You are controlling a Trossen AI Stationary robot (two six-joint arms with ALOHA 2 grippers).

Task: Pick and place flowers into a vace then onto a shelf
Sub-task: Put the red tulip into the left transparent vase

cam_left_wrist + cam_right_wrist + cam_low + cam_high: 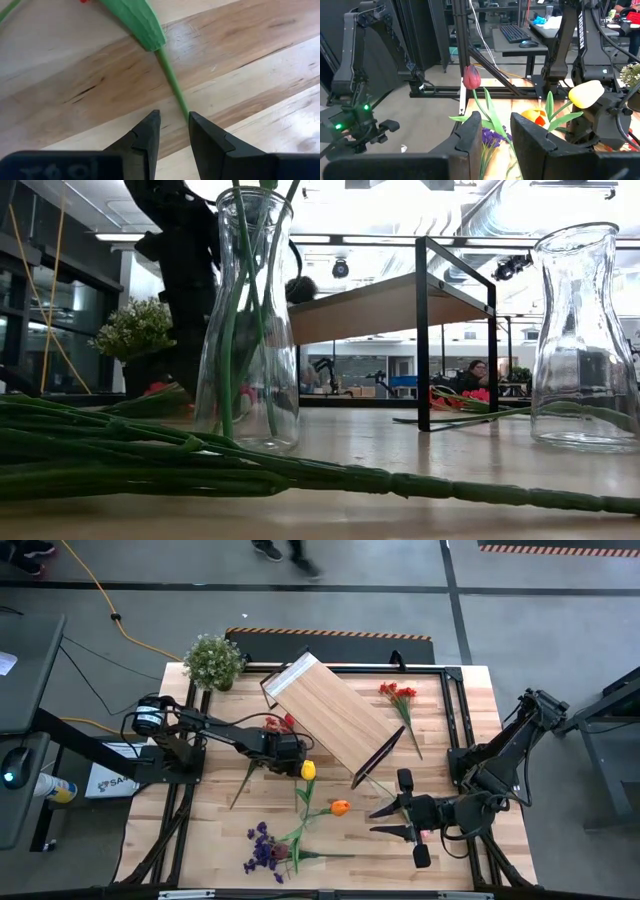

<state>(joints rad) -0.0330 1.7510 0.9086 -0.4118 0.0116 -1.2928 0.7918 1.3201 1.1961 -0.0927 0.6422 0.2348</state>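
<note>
Most of the flowers are not yet in a vase. In the high view, the left gripper is low over the table with a red flower just behind it and the yellow tulip just ahead of its tips. The orange tulip lies between the two grippers, nearer to the right gripper, and the purple spray lies nearer to the left one. The other red flower lies well apart from both. The shelf stands slanted beyond the left gripper, and I see nothing on top of it.

In the low view, one glass vase has a few green stems inside, so I judge that the filling has begun. A second vase looks empty. More loose stems lie flat on the table in front.

In the left wrist view, the fingers stand a little apart, and a green stem reaches the inner edge of one fingertip. The gap is wider than the stem, so I think it is not clamped yet.

In the right wrist view, the fingers are also apart, with nothing clearly gripped. A maroon tulip stands up ahead of them.

What is left, in my judgement, is most of the picking, and then moving a vase to the shelf.
</note>
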